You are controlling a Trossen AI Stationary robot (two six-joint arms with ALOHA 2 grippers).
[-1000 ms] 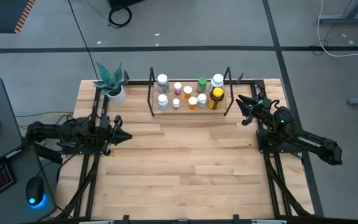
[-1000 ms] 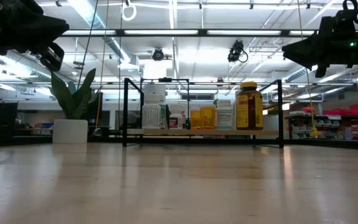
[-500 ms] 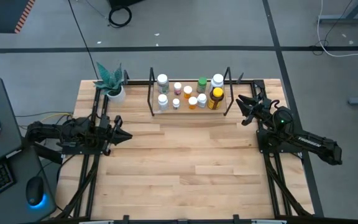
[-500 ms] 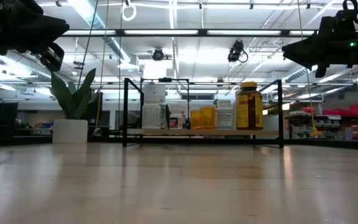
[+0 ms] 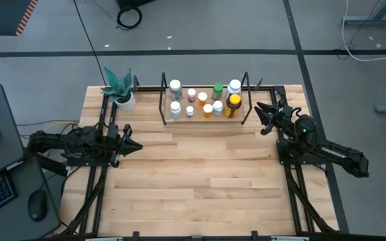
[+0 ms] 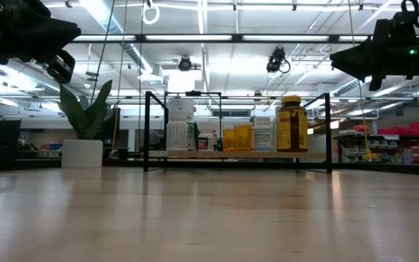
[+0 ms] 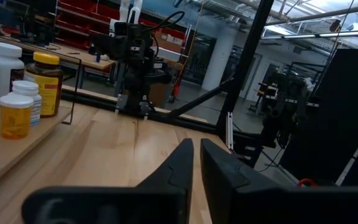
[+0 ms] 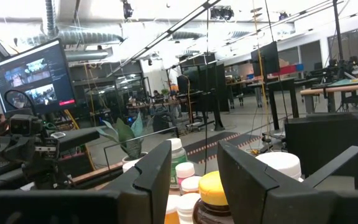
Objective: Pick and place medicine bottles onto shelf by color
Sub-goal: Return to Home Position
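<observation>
Sorting looks done, with the arms due back at rest. At the left edge of the frame from above, the left gripper (image 5: pixel 133 145) hangs over the table (image 5: pixel 200 177), its fingers (image 7: pixel 180 163) drawn together on nothing, with only a sliver between them. It sits below the plant pot (image 5: pixel 125 101) in that frame and well apart from the shelf (image 6: pixel 195 154). That arm appears as good as parked and should need little more than a short, level fold-in.

At upper centre, every one of the bottles (image 5: pixel 208 109) in view stands on the shelf. White ones are at its left end, orange in the middle, a green one at the back, and the amber bottle (image 5: pixel 232 105) at the right end.

At right, the right gripper (image 5: pixel 259 118) is released and empty, its fingers (image 8: pixel 156 169) only a little apart and pointed at the shelf's right end. It sits just beside the black wire upright (image 5: pixel 246 107) there without touching it, and the amber bottle's yellow cap shows between the fingers in the right wrist view.

This arm needs the care. The safe retreat is probably to draw straight back toward the frame's right and clear the wire before swinging or lowering. That way neither finger hooks the frame or jars the bottles nearest it.
</observation>
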